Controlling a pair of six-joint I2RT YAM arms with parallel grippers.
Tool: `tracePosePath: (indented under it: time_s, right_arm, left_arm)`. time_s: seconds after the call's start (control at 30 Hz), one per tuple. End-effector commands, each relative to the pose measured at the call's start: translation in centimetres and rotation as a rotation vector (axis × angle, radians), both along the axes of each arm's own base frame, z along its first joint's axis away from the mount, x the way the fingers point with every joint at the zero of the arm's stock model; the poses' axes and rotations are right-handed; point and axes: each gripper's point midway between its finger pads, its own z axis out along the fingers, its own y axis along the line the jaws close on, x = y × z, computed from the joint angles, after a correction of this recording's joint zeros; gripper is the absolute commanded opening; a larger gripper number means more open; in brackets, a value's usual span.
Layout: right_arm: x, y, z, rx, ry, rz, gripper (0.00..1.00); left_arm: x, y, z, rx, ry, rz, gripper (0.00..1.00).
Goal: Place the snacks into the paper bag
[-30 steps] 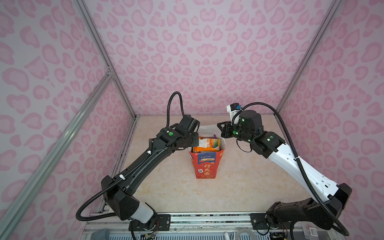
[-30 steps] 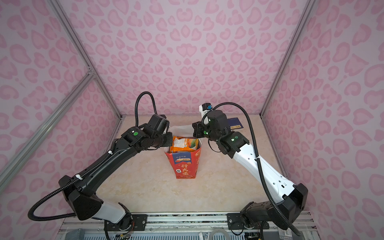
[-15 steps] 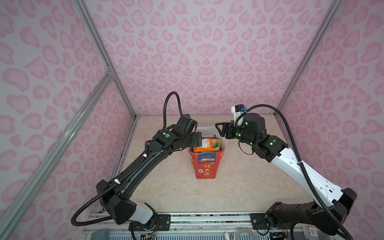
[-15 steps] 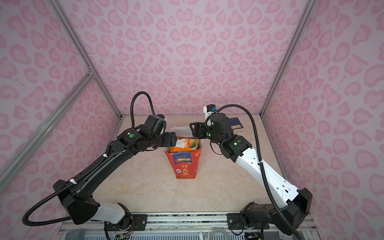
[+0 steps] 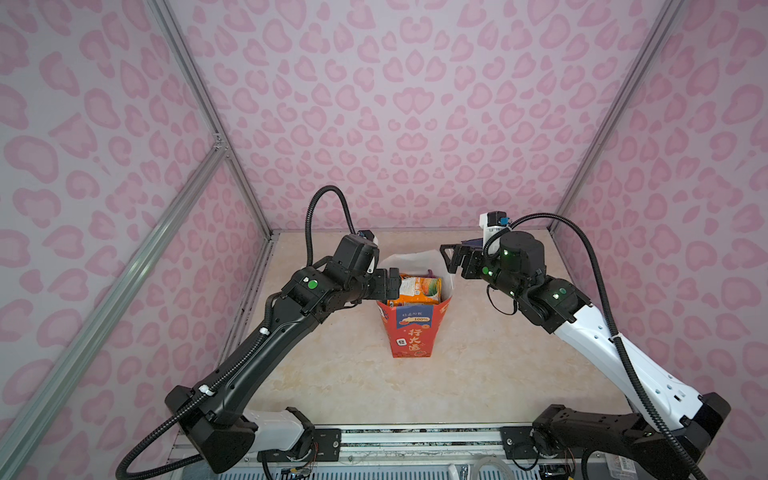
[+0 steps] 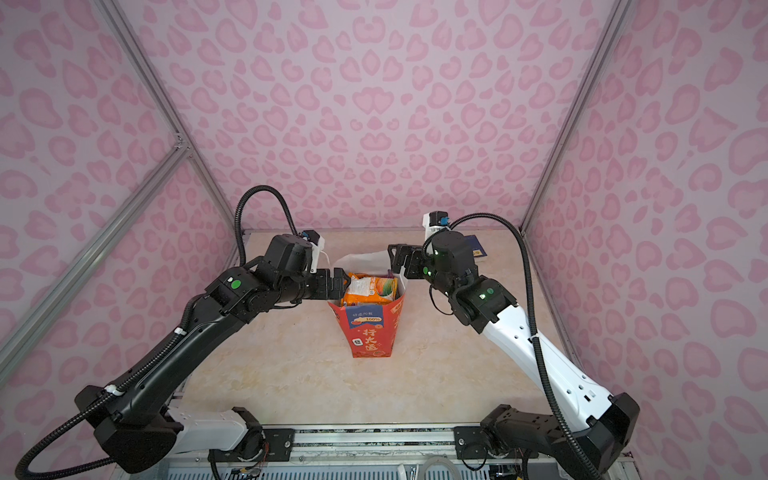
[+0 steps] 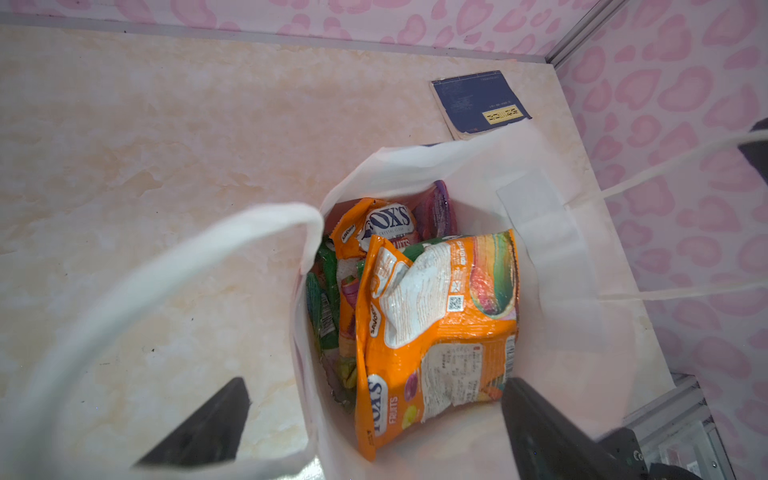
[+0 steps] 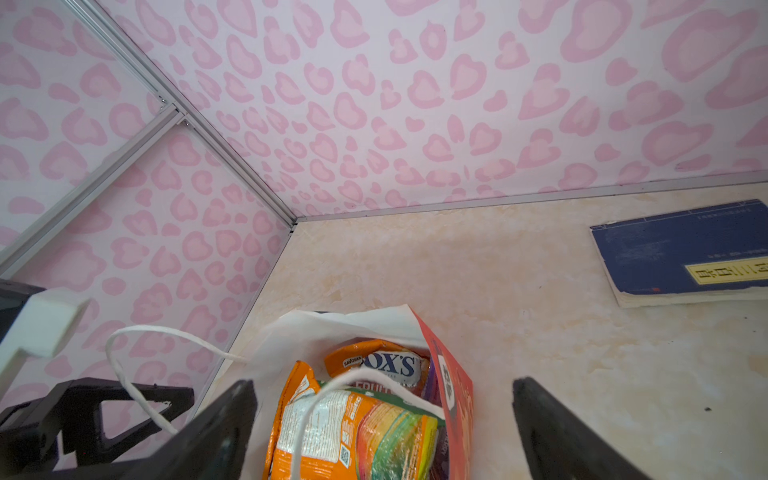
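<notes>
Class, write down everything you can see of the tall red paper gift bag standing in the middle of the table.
The tall red paper gift bag stands upright mid-table on the beige marbled tabletop. Its front bears a blue band and yellow Chinese characters; the inside is white, with white cord loop handles. Its mouth gapes open, filled with glossy snack packets, mostly orange, some green and purple. The open left gripper and open right gripper flank its rim; contact is unclear.
</notes>
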Motion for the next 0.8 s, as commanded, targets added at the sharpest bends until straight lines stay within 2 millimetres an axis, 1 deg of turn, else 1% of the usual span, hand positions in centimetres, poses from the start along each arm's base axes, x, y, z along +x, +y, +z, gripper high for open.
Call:
tracePosePath:
  time_s: [0.0,0.13,0.27,0.37,0.43,0.53,0.63,0.7,0.73,0.77]
  right_arm:
    - [-0.1,-0.2,0.0,0.026,0.009,-0.012,0.98]
    - [-0.2,0.3,-0.2,0.085,0.039,0.037,0.98]
    - [-0.4,-0.6,0.1,0.072,0.020,0.009,0.98]
    - [-0.9,-1.2,1.0,0.072,-0.009,-0.002,0.98]
    - [-1.4,-1.9,1.6,0.072,-0.038,-0.012,0.98]
    - [-2.2,-3.4,2.2,0.050,-0.080,-0.054,0.98]
    - [-2.8,-5.7,2.3,0.012,-0.103,-0.133,0.98]
    - [-3.3,-6.7,2.2,-0.014,-0.117,-0.152,0.98]
    - [-3.4,-7.1,2.2,-0.023,-0.121,-0.162,0.98]
    - [-3.5,-7.6,1.8,-0.041,-0.114,-0.177,0.98]
  left_arm:
    - [-0.3,-0.3,0.8,-0.027,-0.023,-0.032,0.97]
    - [-0.5,-0.1,1.0,-0.026,-0.030,-0.030,0.97]
    - [-1.0,0.1,1.8,-0.040,-0.046,-0.044,0.97]
    - [-1.9,0.0,2.6,-0.064,-0.061,-0.082,0.97]
    - [-2.6,0.4,3.1,-0.068,-0.080,-0.099,0.97]
    - [-3.8,1.5,4.1,-0.079,-0.138,-0.109,0.97]
    - [-5.1,2.3,5.9,-0.125,-0.218,-0.130,0.97]
    - [-5.6,3.3,7.2,-0.151,-0.287,-0.101,0.97]
    - [-5.6,4.0,7.5,-0.156,-0.317,-0.073,0.97]
    - [-5.5,4.8,7.3,-0.152,-0.344,-0.035,0.97]
